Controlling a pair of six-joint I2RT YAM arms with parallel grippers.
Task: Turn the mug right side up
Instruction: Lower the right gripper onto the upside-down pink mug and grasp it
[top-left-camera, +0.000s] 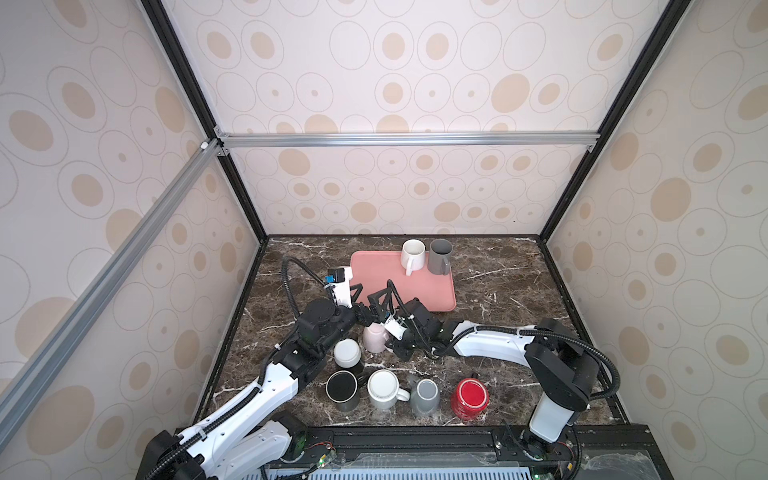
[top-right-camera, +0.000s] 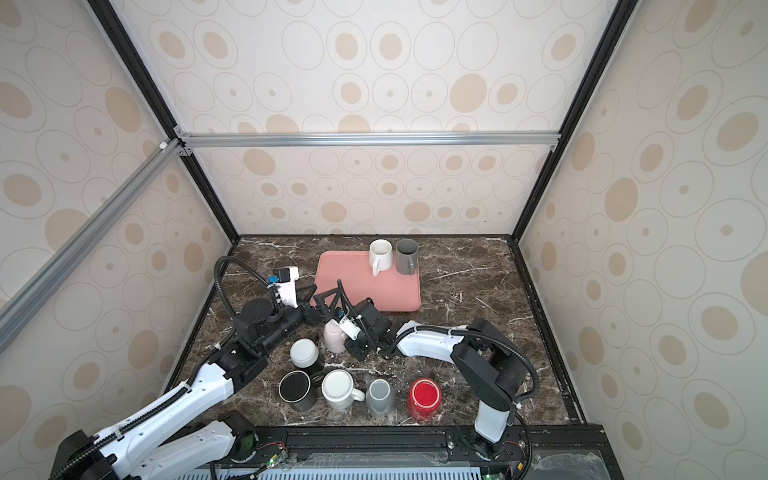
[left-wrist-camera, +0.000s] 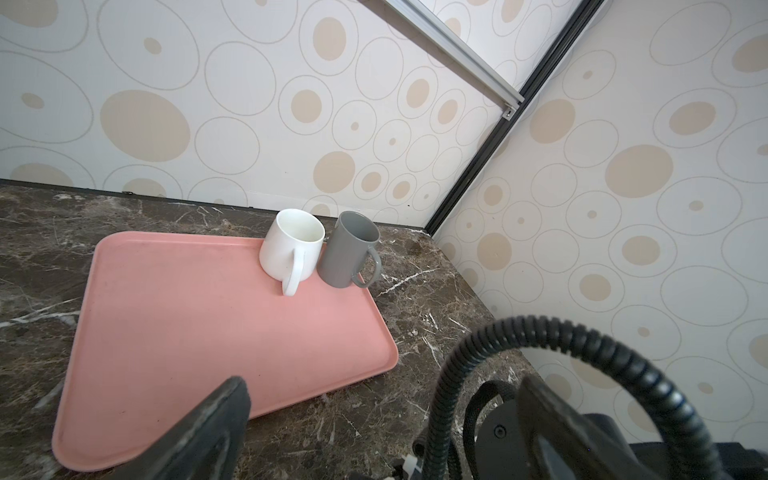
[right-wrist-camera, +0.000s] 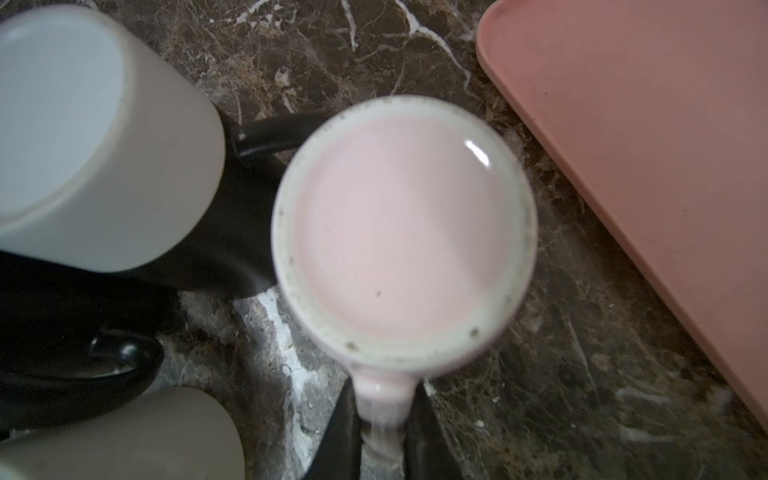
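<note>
Right wrist view, right pincer (right-wrist-camera: 382, 440) pinching handle (right-wrist-camera: 384, 401) of inverted pink mug (right-wrist-camera: 403, 232), left pincer (left-wrist-camera: 386, 419) spread wide

Pink tray (top-left-camera: 424, 291) on marble tabletop (top-left-camera: 498, 282)

Pale pink mug (right-wrist-camera: 403, 232), with an off-white ring round its base. The tray (top-left-camera: 428, 286) is salmon pink, one mug on it white (top-left-camera: 413, 254), its neighbour grey (top-left-camera: 439, 255). The tabletop (top-left-camera: 498, 282) is dark brown marble veined in white. There's a bright red mug (top-left-camera: 470, 398). The walls (top-left-camera: 415, 83) are cream with beige ovals ringed in grey.
</note>
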